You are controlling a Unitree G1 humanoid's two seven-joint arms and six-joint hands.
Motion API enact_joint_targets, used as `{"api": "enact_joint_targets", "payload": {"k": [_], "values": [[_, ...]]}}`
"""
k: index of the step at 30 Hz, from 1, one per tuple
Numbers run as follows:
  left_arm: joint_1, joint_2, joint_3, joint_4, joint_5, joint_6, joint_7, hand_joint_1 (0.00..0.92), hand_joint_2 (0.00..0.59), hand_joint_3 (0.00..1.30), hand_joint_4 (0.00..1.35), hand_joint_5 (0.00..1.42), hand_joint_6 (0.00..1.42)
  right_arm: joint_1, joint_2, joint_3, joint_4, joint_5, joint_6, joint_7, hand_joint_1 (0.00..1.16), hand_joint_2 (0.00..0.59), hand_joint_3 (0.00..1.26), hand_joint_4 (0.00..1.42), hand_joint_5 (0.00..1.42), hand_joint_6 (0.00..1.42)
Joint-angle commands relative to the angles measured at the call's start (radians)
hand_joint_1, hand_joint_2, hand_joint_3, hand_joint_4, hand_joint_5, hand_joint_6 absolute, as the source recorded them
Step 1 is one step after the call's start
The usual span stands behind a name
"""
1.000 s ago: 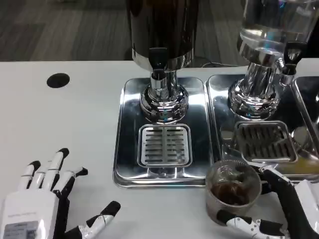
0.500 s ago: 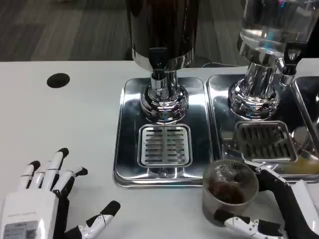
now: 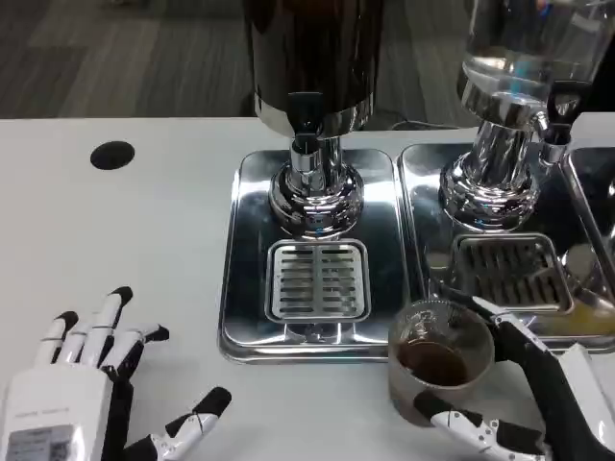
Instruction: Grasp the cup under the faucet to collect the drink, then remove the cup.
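Observation:
A clear plastic cup [image 3: 437,360] with dark drink in its bottom stands at the front edge of the steel trays, near the table's front right. My right hand [image 3: 538,394] is opening to let go of it, one finger along its right side and the thumb curled under its front. The dark dispenser's faucet [image 3: 306,108] hangs above the drip grate [image 3: 317,279] of the left tray [image 3: 245,250], up and to the left of the cup. My left hand [image 3: 82,384] is held open above the table at the front left, fingers spread, holding nothing.
A second dispenser with a clear tank [image 3: 514,58] stands on the middle tray [image 3: 423,192], its own grate [image 3: 509,272] just behind the cup. A black round hole [image 3: 112,155] marks the table at the far left.
My right hand has shifted the cup slightly left and up, toward the tray's edge. The left hand has stayed put.

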Motion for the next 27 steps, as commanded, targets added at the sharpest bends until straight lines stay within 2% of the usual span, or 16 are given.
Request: {"api": "enact_joint_targets", "payload": {"k": [1,4,5,8,14,19,27], "values": [[-0.003,0.007,0.003,0.005,-0.006,-0.008,-0.007,0.000,0.134,0.45,0.00,0.23,0.15,-0.006,-0.010,-0.007,0.003,0.010,-0.033,-0.002,0.67,0.131,0.18,0.20,0.31,0.36],[-0.005,0.006,0.001,0.004,-0.005,-0.010,-0.007,0.000,0.134,0.45,0.00,0.23,0.15,-0.003,-0.014,-0.013,-0.001,0.024,-0.041,0.008,0.65,0.136,0.07,0.02,0.20,0.28],[-0.005,0.006,0.000,0.004,-0.004,-0.009,-0.008,0.000,0.134,0.45,0.00,0.23,0.15,-0.002,-0.015,-0.014,-0.002,0.031,-0.044,0.013,0.65,0.138,0.01,0.00,0.14,0.24],[-0.007,0.003,-0.001,0.008,-0.005,-0.011,-0.006,0.000,0.134,0.45,0.00,0.23,0.15,0.007,-0.022,-0.021,-0.016,0.067,-0.050,0.035,0.63,0.144,0.00,0.00,0.01,0.15],[-0.005,0.002,0.002,0.017,-0.011,-0.022,0.002,0.000,0.134,0.45,0.00,0.23,0.15,0.035,-0.022,-0.050,-0.073,0.105,-0.050,0.047,0.60,0.165,0.00,0.00,0.00,0.12],[-0.004,0.002,0.006,0.022,-0.017,-0.032,0.008,0.000,0.134,0.45,0.00,0.23,0.15,0.045,-0.014,-0.067,-0.121,0.099,-0.026,0.044,0.59,0.173,0.00,0.00,0.00,0.10],[-0.002,0.004,0.008,0.019,-0.026,-0.043,0.021,0.000,0.133,0.45,0.00,0.23,0.15,0.032,-0.013,-0.117,-0.209,0.105,0.058,0.054,0.82,0.206,0.00,0.00,0.00,0.10]]}}
